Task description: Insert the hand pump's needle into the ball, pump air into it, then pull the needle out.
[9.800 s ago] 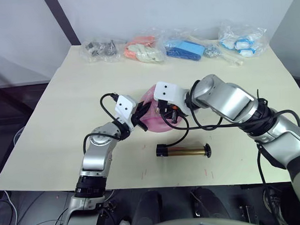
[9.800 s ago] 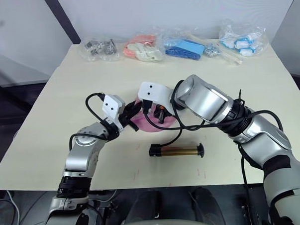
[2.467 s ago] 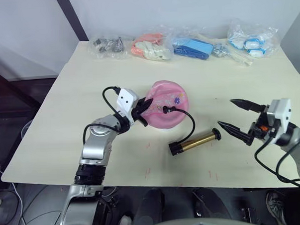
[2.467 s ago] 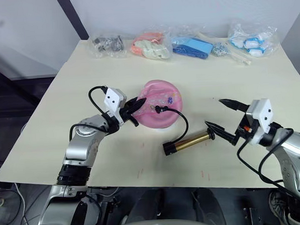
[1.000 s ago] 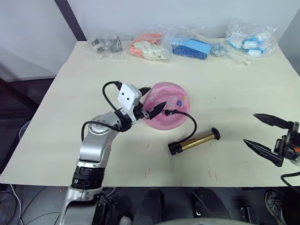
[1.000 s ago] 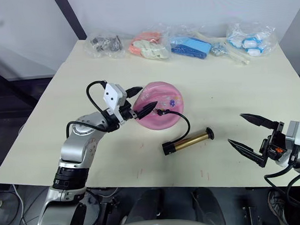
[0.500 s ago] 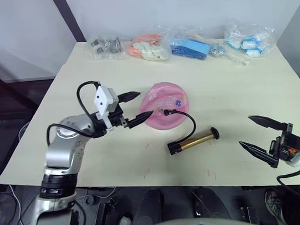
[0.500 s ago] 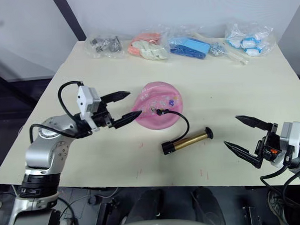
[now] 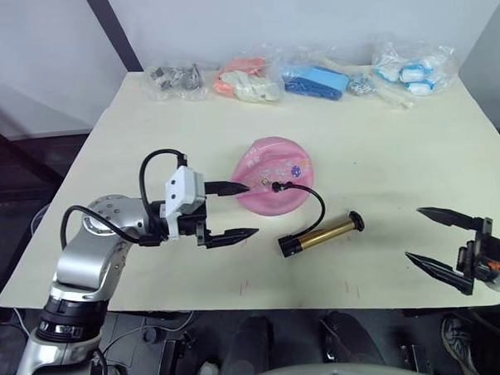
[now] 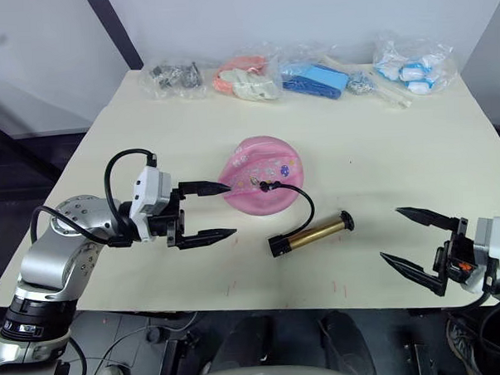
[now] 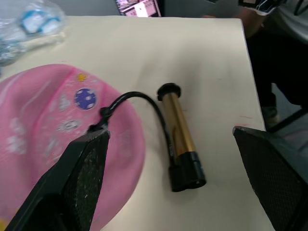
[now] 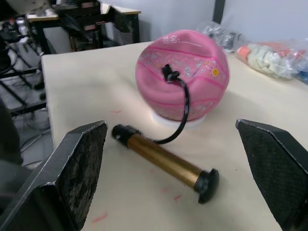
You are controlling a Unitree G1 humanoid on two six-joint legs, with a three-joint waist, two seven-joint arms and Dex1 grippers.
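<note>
Pink ball [image 9: 276,187] with cartoon prints sits at the centre of the pale surface [image 9: 381,148], sagging a little. Its black needle fitting [image 9: 276,186] is plugged into the top of the ball, and the thin hose [image 9: 320,209] curls down to the gold hand pump [image 9: 321,234], which lies flat just right of and below the ball.

At centre left, the left gripper [image 9: 235,210] has its fingers spread wide and holds nothing; the upper fingertip reaches the ball's left edge. At lower right, the right gripper [image 9: 438,241] is also wide open and empty, well apart from the pump.

Clear bags of small items [image 9: 311,73] line the top edge.
</note>
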